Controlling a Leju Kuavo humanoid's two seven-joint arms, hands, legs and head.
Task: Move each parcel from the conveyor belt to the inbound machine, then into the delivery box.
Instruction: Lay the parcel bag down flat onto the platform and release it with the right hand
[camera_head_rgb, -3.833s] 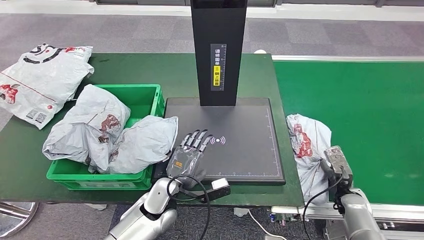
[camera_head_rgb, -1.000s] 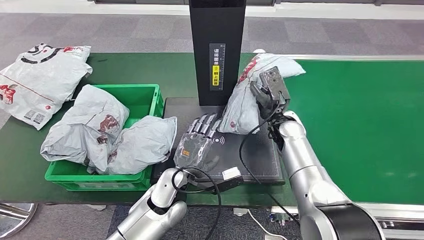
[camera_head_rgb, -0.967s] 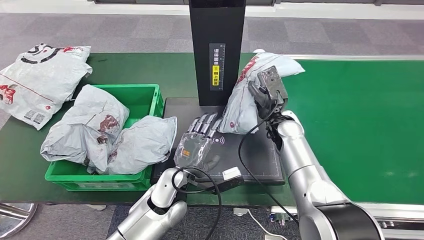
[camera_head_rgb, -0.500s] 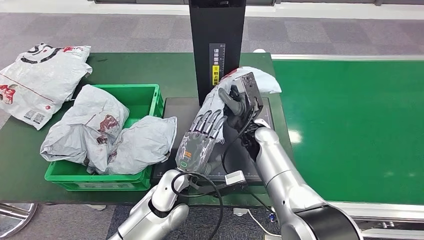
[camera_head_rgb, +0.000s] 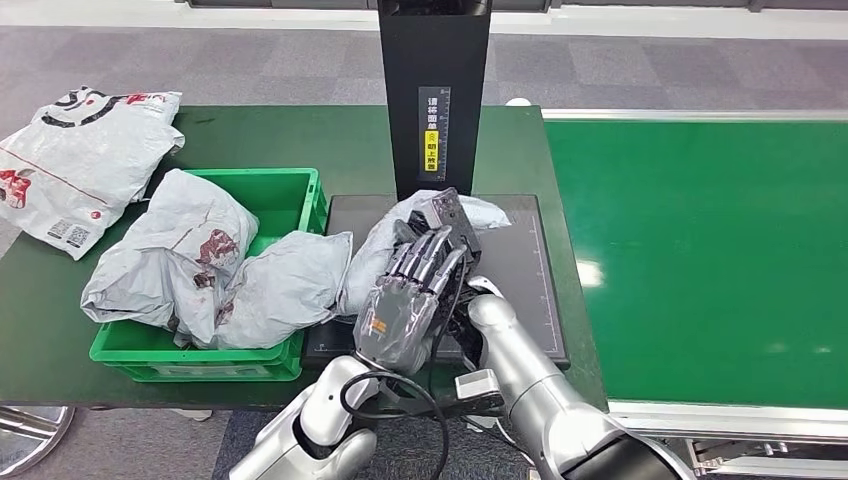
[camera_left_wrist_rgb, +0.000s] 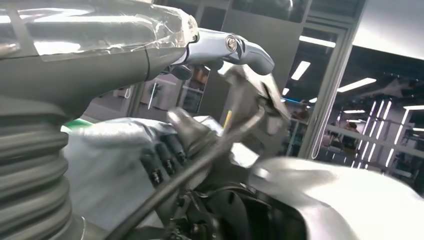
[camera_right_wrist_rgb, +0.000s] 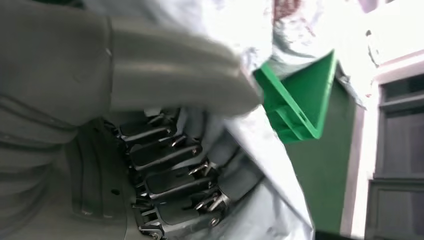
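Parcel (camera_head_rgb: 372, 252) half-hidden behind left hand (camera_head_rgb: 404, 305)

the black scanner column (camera_head_rgb: 434, 100) blocks the pad's far edge; piled parcels (camera_head_rgb: 225, 270) crowd the green bin (camera_head_rgb: 296, 190); the belt (camera_head_rgb: 700, 250) lies open

Parcel (camera_head_rgb: 375, 250) now down on scanner plate (camera_head_rgb: 515, 260)

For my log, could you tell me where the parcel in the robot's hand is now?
In the head view the parcel lies on the scanner plate, below the black column, right of the green box.
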